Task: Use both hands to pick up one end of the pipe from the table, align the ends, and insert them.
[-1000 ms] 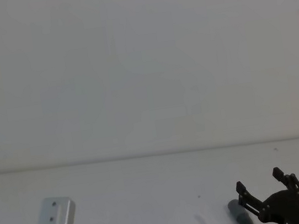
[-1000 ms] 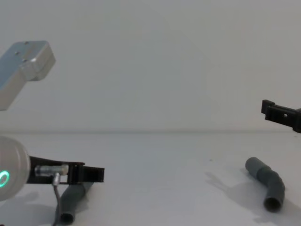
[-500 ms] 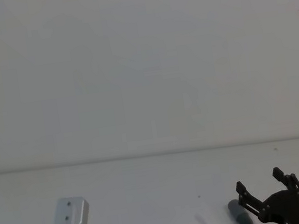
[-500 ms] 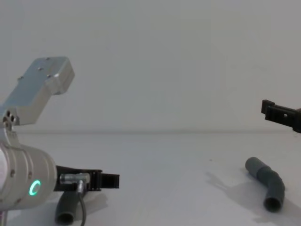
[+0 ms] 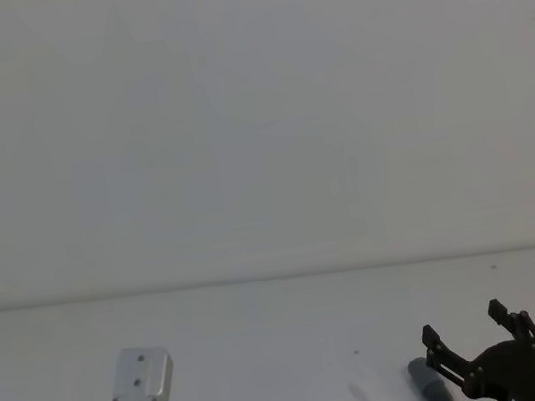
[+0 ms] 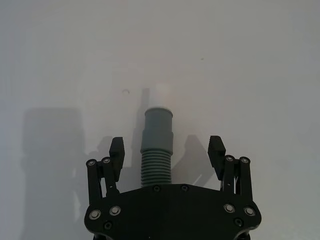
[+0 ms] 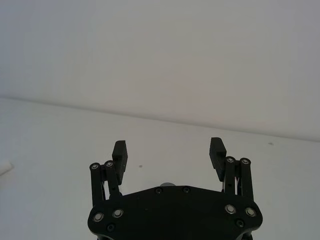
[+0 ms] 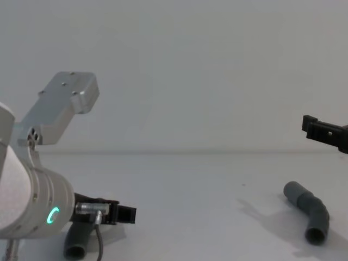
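- White table lies under both my arms.
- My left gripper, fingers apart, straddles the left pipe piece without touching it (white tip at the far end).
- My right gripper, fingers apart, hangs above the right pipe piece.

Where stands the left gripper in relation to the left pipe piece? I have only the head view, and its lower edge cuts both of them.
Observer: In the left wrist view, the left gripper has its fingers open, one on each side of the left pipe piece, with a gap on both sides.
Operator: Which end of this piece points away from the gripper?
Observer: The end with the narrower white tip.
Operator: And how high is the right gripper?
Observer: In the chest view, the right gripper hangs well above the table, while the right pipe piece lies on it, untouched.
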Available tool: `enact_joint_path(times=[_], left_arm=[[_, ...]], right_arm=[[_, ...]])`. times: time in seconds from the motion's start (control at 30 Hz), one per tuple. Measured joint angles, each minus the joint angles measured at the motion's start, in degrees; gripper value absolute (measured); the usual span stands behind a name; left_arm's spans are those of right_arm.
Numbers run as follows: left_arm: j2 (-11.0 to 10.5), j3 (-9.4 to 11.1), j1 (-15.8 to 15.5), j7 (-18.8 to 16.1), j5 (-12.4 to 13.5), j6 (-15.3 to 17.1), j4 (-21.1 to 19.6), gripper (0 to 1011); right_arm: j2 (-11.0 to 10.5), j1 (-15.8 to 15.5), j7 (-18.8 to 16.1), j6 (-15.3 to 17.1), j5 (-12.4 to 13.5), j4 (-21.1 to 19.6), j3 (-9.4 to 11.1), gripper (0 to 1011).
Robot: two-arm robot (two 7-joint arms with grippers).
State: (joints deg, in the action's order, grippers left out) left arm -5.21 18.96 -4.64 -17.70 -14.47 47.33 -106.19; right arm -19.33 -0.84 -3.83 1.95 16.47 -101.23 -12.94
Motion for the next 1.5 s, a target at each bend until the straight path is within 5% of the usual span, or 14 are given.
enact_joint_path(times=[0.7, 1.5], left_arm=[[3.15, -1.29, -0.03, -2.03, 1.00, 0.63, 1.34, 994], [4.30, -2.01, 0.39, -2.31, 0.96, 0.08, 1.58, 329]], right_arm=[[0.00, 0.00, 0.00, 0.00, 0.00, 0.00, 0.00, 1001], [0.00, 0.00, 0.00, 0.00, 0.00, 0.00, 0.00, 1001]])
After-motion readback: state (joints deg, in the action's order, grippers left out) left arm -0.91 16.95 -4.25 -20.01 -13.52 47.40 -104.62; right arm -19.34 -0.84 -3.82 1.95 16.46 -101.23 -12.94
